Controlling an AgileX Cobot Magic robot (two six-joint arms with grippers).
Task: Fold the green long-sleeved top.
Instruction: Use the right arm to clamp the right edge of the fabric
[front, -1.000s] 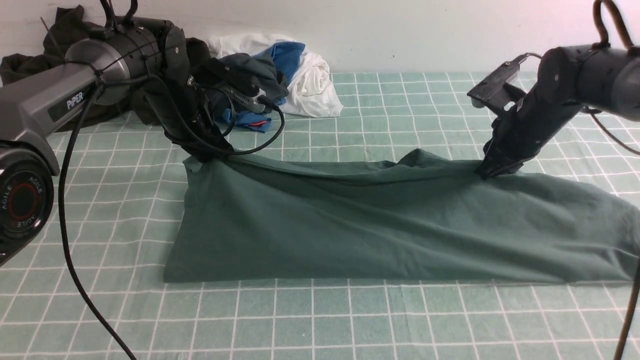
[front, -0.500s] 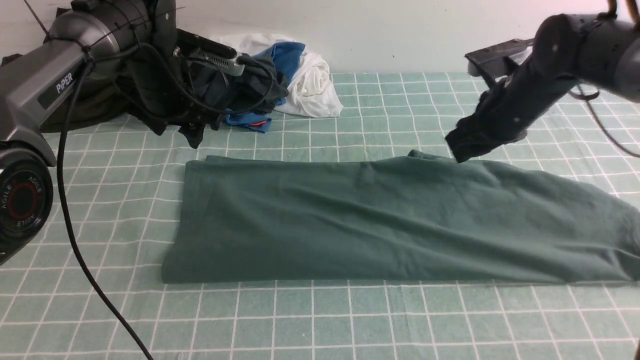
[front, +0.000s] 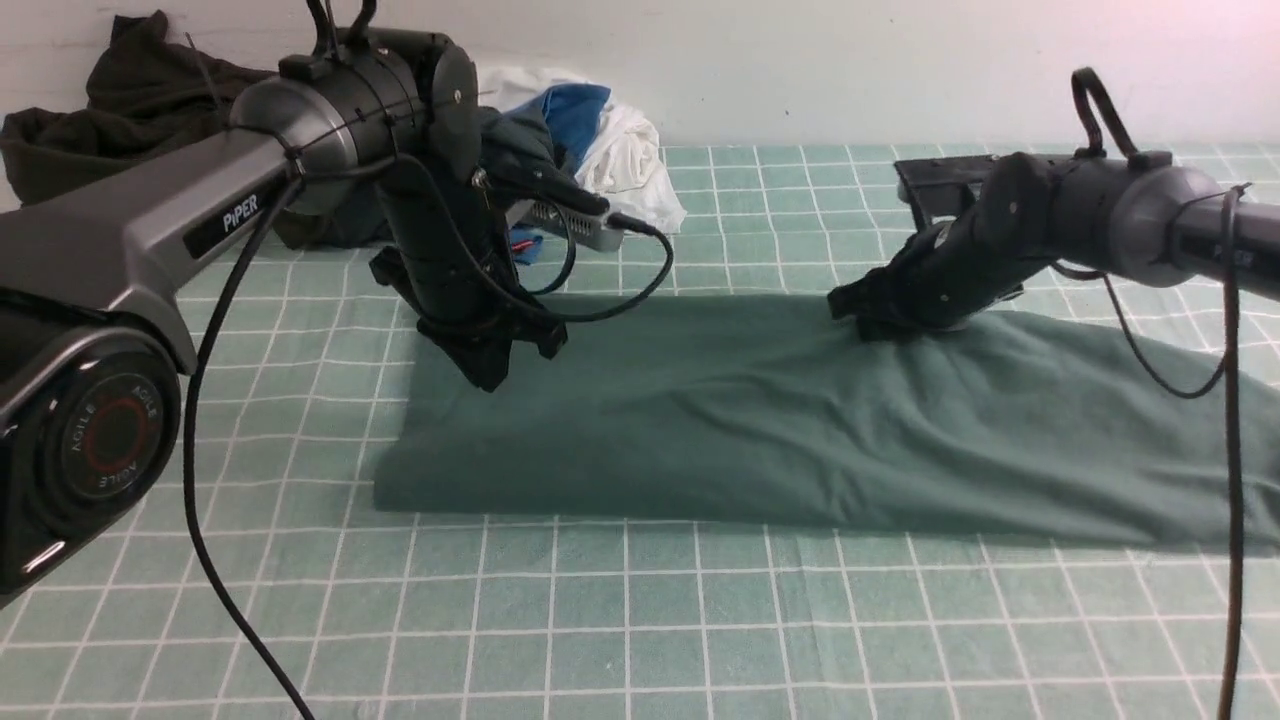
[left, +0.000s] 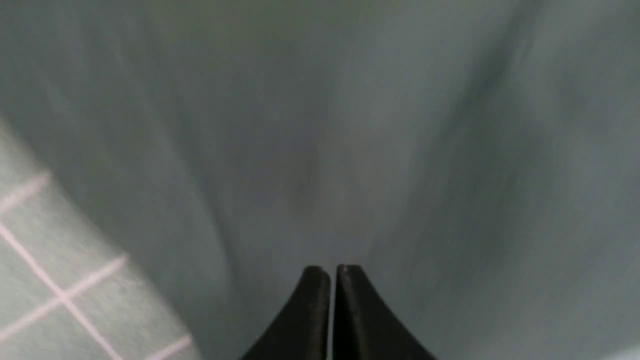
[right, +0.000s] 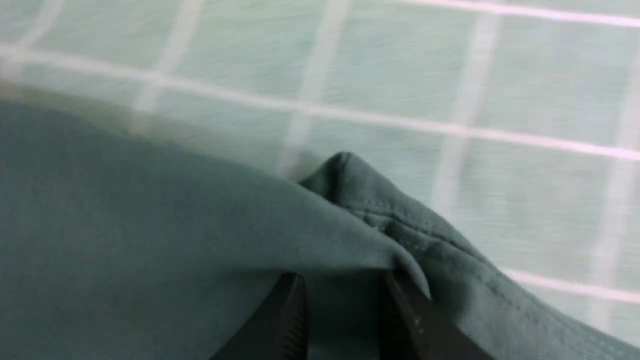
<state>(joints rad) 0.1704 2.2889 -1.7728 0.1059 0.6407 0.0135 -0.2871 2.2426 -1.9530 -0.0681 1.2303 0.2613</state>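
The left gripper (front: 487, 378) points down at the green long-sleeved top (front: 780, 430), its smooth black tapered jaws pressed together and empty. The top is a soft, wrinkled oblong lying on the checked cloth (front: 620, 620). The right gripper (front: 852, 318) pinches plain cloth beside its stitched far hem.

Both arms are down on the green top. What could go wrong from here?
1. The left gripper looks shut with no cloth between its tips, so lifting may leave that end of the sage-green knit long-sleeved top behind.
2. The right gripper has a bunch of plain cloth between its jaws; it could slip out.
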